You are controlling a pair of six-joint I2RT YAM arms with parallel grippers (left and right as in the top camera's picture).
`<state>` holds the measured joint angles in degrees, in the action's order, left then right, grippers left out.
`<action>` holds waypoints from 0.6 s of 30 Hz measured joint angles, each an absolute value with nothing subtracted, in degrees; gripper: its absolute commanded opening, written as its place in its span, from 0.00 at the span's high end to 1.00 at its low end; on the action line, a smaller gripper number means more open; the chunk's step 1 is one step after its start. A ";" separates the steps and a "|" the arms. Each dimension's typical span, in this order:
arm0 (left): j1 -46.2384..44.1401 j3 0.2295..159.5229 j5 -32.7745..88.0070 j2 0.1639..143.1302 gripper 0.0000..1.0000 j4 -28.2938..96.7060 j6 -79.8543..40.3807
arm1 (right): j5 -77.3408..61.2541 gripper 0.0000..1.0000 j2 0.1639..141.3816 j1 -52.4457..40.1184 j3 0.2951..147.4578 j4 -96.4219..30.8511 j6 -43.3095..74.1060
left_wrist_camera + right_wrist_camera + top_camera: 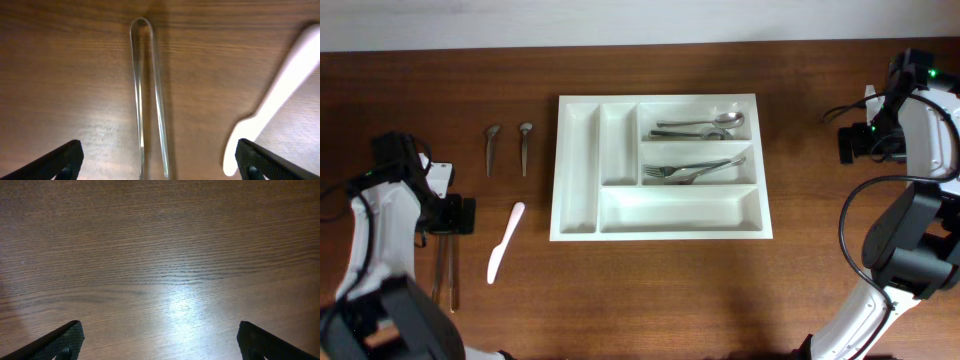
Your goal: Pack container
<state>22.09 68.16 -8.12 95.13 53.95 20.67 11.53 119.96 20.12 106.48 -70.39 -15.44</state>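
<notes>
Tabletop [820, 290] dark wood grain, white container [578, 170] centred; pale wall [620, 20] behind.

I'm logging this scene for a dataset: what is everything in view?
container: one, white, table centre.
spoons: silver, its top long compartment; count unclear.
forks: silver, its middle long compartment; count unclear.
small spoons: two, silver, left of container.
plastic knife: one, white, front-left of container.
metal handles: silver, far left; count unclear.
left pincer: one, black, open, above handles.
right pincer: one, black, open, above table.
</notes>
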 measured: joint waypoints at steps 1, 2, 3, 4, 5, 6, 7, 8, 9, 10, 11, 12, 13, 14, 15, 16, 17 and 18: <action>22.22 68.16 -8.47 96.60 0.01 53.30 20.08 | 11.51 0.01 119.96 20.12 106.48 -70.39 -15.46; 22.35 68.16 -8.78 98.21 0.01 52.90 19.35 | 11.51 0.01 119.96 20.12 106.48 -70.39 -15.44; 22.50 68.16 -9.04 99.44 0.01 52.84 18.87 | 11.53 0.01 119.96 20.12 106.48 -70.39 -15.46; 22.55 68.16 -9.10 100.64 0.01 52.86 18.33 | 11.53 0.01 119.96 20.12 106.48 -70.39 -15.49; 22.59 68.16 -9.15 101.86 0.01 52.86 17.72 | 11.51 0.01 119.96 20.12 106.48 -70.39 -15.44; 22.59 68.16 -9.10 102.74 0.01 52.84 17.21 | 11.51 0.01 119.96 20.12 106.48 -70.39 -15.49; 22.59 68.16 -8.93 103.70 0.01 52.86 16.64 | 11.53 0.01 119.96 20.12 106.48 -70.39 -15.46; 22.59 68.16 -8.60 104.22 0.01 52.86 16.38 | 11.53 0.01 119.96 20.12 106.48 -70.39 -15.49; 22.59 68.16 -8.08 104.66 0.01 52.84 16.12 | 11.51 0.02 119.96 20.12 106.48 -70.39 -15.44; 22.59 68.16 -7.42 105.06 0.01 52.86 15.77 | 11.51 0.01 119.96 20.12 106.48 -70.39 -15.46; 22.59 68.16 -6.85 105.21 0.01 52.82 15.53 | 11.51 0.01 119.96 20.12 106.48 -70.39 -15.46; 22.59 68.16 -6.33 105.27 0.01 52.77 15.38 | 11.51 0.01 119.96 20.12 106.48 -70.39 -15.44; 22.61 68.16 -5.72 105.30 0.01 52.64 15.29 | 11.53 0.01 119.96 20.12 106.48 -70.39 -15.46; 22.65 68.16 -4.99 105.30 0.01 52.53 15.16 | 11.51 0.01 119.96 20.12 106.48 -70.39 -15.46; 22.70 68.16 -4.38 105.32 0.01 52.45 15.16 | 11.51 0.01 119.96 20.12 106.48 -70.39 -15.46; 22.87 68.16 -3.84 105.34 0.01 52.45 15.14 | 11.51 0.01 119.96 20.12 106.48 -70.39 -15.46; 23.18 68.16 -3.36 105.34 0.01 52.45 15.14 | 11.51 0.01 119.96 20.12 106.48 -70.39 -15.46; 23.57 68.16 -3.03 105.34 0.01 52.42 15.14 | 11.53 0.01 119.96 20.12 106.48 -70.39 -15.44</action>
